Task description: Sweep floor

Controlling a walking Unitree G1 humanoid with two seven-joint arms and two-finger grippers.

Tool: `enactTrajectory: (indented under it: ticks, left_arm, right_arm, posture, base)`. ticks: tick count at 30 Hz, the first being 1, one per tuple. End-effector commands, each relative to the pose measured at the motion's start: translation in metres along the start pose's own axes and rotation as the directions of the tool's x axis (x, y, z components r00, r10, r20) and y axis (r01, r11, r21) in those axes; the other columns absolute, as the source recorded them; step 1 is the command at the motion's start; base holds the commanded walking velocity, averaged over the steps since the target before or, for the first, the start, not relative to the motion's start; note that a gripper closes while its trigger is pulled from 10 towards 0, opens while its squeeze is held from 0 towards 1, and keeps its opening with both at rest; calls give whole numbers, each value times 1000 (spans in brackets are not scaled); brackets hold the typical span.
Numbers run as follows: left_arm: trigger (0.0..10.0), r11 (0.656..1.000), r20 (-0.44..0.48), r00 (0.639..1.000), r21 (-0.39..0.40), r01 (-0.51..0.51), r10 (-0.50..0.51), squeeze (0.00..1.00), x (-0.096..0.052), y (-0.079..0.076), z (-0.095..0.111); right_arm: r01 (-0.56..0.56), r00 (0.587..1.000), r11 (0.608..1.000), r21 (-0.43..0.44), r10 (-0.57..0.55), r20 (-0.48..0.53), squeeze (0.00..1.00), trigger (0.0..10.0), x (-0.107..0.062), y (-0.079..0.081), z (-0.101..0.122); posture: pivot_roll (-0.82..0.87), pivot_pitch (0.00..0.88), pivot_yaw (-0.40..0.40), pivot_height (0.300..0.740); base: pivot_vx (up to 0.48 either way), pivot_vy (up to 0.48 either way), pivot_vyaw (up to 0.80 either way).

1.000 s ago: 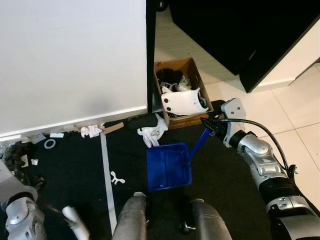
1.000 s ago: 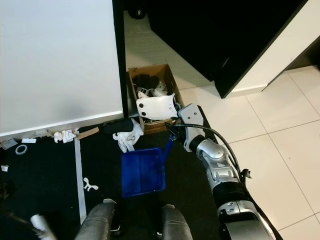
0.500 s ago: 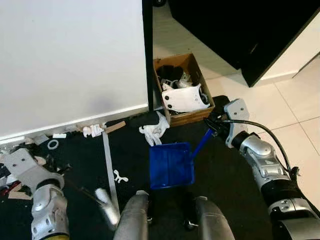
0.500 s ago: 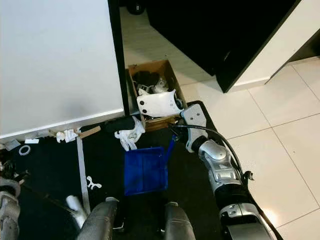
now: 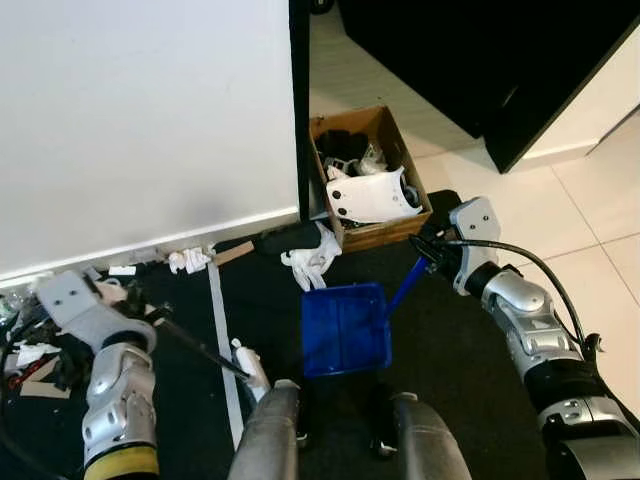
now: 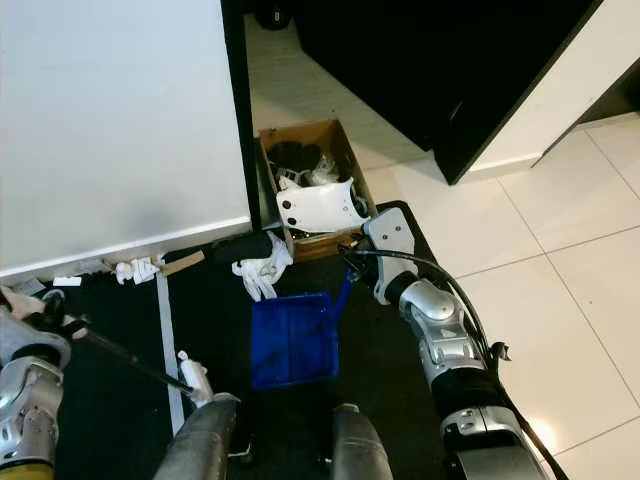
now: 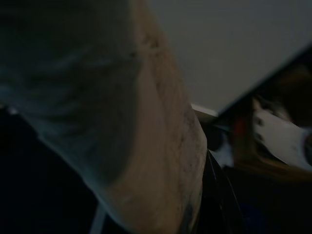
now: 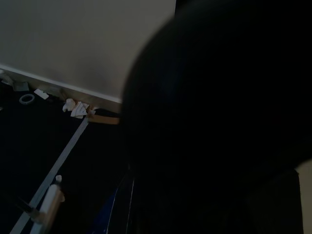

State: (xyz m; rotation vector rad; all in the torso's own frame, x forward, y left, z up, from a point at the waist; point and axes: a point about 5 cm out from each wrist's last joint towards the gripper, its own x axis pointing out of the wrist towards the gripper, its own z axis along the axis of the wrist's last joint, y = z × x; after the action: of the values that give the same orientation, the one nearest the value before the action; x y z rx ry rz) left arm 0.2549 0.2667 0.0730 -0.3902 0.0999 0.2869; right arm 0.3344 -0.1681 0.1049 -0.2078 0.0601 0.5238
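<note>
Dustpan (image 5: 346,328) — blue, lying flat on the black mat (image 5: 450,360) just ahead of the robot's knees, its handle clamped in the right tool (image 5: 428,252). The left tool (image 5: 150,315) grips a thin dark brush handle whose white head (image 5: 250,365) rests on the mat beside a grey tape line (image 5: 222,340). A white glove (image 5: 312,262) lies between the dustpan and a cardboard box (image 5: 368,180) — scraps (image 5: 188,260) sit along the white wall's base.

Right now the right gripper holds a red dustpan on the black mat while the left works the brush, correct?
Not quite: the dustpan is blue, as the left eye view shows. The right gripper holds its handle on the black mat, and the left gripper works the brush.
</note>
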Motion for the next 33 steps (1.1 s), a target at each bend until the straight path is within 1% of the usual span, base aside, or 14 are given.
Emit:
enactTrajectory:
  ticks: [1, 5, 6, 7, 9, 10, 11, 13, 14, 15, 18, 23, 28, 33]
  left_arm:
    - [10000, 984, -1, 989, -104, 147, -148, 0, 0, -24, -2]
    - [10000, 979, -5, 979, -36, 202, -202, 0, -2, -27, 4]
    - [10000, 967, -9, 970, 80, 242, -242, 0, -4, -25, 13]
    - [10000, 967, -9, 970, 80, 242, -242, 0, -4, -25, 13]
    - [10000, 950, -5, 967, 185, 252, -255, 0, -5, -20, 23]
    - [10000, 925, 6, 972, 309, 223, -236, 0, -6, -11, 35]
    - [10000, 925, 6, 972, 309, 223, -236, 0, -6, -11, 35]
    - [10000, 889, 31, 982, 430, 158, -189, 0, -5, 2, 49]
    - [10000, 889, 31, 982, 430, 158, -189, 0, -5, 2, 49]
    - [10000, 861, 87, 988, 504, 65, -125, 0, -4, 19, 69]
    - [10000, 843, 130, 988, 537, 2, -86, 0, -3, 32, 86]
    - [10000, 842, 125, 989, 539, 3, -84, 0, 4, 36, 91]
    - [10000, 820, 19, 997, 571, 47, -70, 0, 19, 39, 56]
    - [10000, 780, 14, 1000, 626, 5, -17, 0, 20, 48, 40]
  right_arm:
    - [8, 1000, 1000, -6, -8, 2, 0, 10000, -4, -2, -2]
    - [10, 1000, 1000, -3, -10, 3, 0, 10000, -4, -2, -2]
    - [10, 1000, 1000, 0, -10, 4, 0, 10000, -4, -2, -2]
    - [10, 1000, 1000, 0, -10, 4, 0, 10000, -4, -2, -2]
    - [9, 1000, 1000, 1, -9, 4, 0, 10000, -4, -2, -2]
    - [10, 1000, 1000, 5, -10, 4, 0, 10000, -4, -2, -2]
    - [10, 1000, 1000, 5, -10, 4, 0, 10000, -4, -2, -2]
    - [10, 1000, 1000, 8, -10, 4, 0, 10000, -4, -2, -2]
    - [10, 1000, 1000, 8, -10, 4, 0, 10000, -4, -2, -2]
    - [11, 1000, 1000, 11, -11, 4, 0, 10000, -4, -1, -2]
    - [12, 1000, 1000, 14, -12, 2, 0, 10000, -4, -1, -3]
    - [13, 1000, 1000, 16, -13, 0, 0, 10000, -5, -1, -4]
    - [17, 1000, 1000, 6, -17, -5, 0, 10000, -8, -5, -3]
    - [13, 1000, 1000, -10, -13, -19, 0, 10000, -14, -7, -5]
  posture:
    - [-5, 253, -25, 740]
    - [-3, 254, -26, 740]
    - [2, 257, -26, 740]
    - [2, 257, -26, 740]
    - [7, 257, -25, 740]
    - [11, 259, -23, 740]
    - [11, 259, -23, 740]
    - [16, 262, -22, 740]
    - [16, 262, -22, 740]
    - [20, 268, -20, 740]
    - [23, 272, -19, 740]
    - [15, 280, -20, 740]
    - [-29, 309, -28, 740]
    - [-67, 332, -33, 740]
  base:
    - [0, 0, 0]
    - [0, 0, 0]
    - [0, 0, 0]
    - [0, 0, 0]
    - [0, 0, 0]
    - [0, 0, 0]
    - [0, 0, 0]
    - [0, 0, 0]
    - [0, 0, 0]
    - [0, 0, 0]
    - [0, 0, 0]
    - [0, 0, 0]
    - [0, 0, 0]
    - [0, 0, 0]
